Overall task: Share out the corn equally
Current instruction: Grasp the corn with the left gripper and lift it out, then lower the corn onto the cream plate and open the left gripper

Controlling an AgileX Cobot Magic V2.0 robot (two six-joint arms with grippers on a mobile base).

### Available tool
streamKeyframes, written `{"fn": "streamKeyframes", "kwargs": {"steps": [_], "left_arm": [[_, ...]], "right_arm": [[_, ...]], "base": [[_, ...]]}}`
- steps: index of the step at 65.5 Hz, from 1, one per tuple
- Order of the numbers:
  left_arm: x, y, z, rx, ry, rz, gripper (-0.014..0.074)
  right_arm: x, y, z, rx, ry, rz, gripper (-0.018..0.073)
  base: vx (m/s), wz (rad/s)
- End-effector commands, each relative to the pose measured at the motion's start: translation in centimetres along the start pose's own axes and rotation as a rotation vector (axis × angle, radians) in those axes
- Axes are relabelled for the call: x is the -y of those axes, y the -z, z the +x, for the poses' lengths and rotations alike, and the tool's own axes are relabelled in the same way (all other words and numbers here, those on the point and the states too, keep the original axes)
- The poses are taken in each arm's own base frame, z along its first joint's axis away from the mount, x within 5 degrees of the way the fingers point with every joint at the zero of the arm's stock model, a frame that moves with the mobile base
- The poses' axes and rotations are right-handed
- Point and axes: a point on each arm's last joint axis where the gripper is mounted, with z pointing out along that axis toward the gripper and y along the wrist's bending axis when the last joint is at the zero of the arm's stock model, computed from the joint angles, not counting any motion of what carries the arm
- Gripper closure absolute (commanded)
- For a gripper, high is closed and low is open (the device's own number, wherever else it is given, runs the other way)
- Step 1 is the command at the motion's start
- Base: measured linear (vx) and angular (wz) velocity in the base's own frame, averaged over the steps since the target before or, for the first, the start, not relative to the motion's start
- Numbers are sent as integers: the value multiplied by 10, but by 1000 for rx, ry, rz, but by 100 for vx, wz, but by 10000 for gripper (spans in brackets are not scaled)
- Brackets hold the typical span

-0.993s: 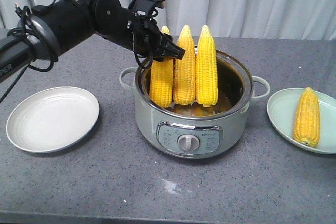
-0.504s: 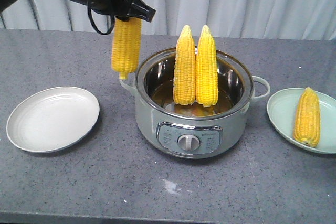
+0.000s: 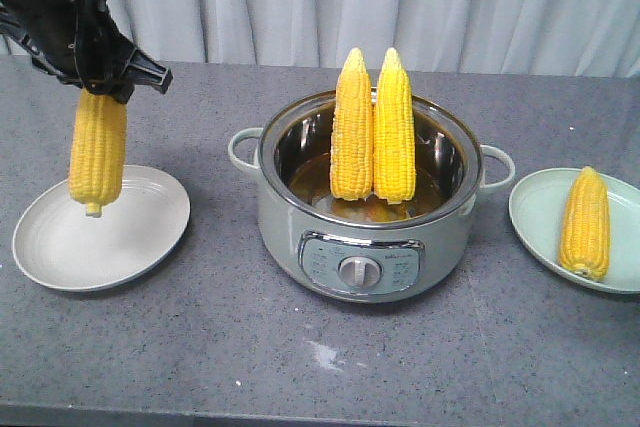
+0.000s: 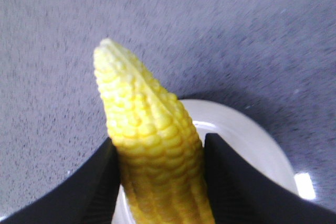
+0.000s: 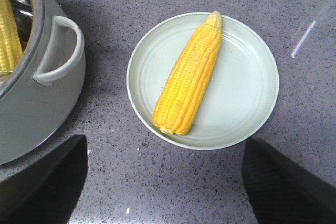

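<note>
My L claw is clenched on the top of the 1st cob. It hangs upright w/ the blunt end down, over the L part of the white plate, and doesn't look to be resting on it. In the wrist view its pointed tip pokes up past my fingers, w/ the plate's rim below.

Mid-table sits a grey cooker pot w/ 2 side handles & a front knob. Inside it a 2nd cob & a 3rd cob stand upright side by side, touching, tips well above the rim.

On the R, near the pot's R handle, is a pale green plate w/ a 4th cob lying flat in it, tip toward the back. My R claw hovers over that plate, released, fingers wide apart w/ nothing btwn them.
</note>
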Motion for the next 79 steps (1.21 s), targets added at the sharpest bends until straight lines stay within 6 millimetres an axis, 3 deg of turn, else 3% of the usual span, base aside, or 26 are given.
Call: {"fn": "streamKeyframes", "kwargs": {"steps": [1,21,44,53,71,79], "left_arm": [[-12,12,-1,30,16,-18,569],[-10,-41,20,-148,-13,-23,561],[-9,-53,23,-181,-14,-20,527],[-9,-53,23,-181,-6,-21,427],[-9,-53,23,-180,11,-23,48],[-9,-52,23,-177,11,-23,-54]], "right_arm": [[-1,11,-8,86,10,4,-20],[-1,11,-8,87,10,4,-20],[-1,11,-8,90,9,4,-20],[-1,11,-8,90,9,4,-20],[-1,11,-8,90,9,4,-20],[-1,11,-8,90,9,4,-20]], "base": [[0,0],[0,0],[0,0],[0,0],[0,0],[0,0]]}}
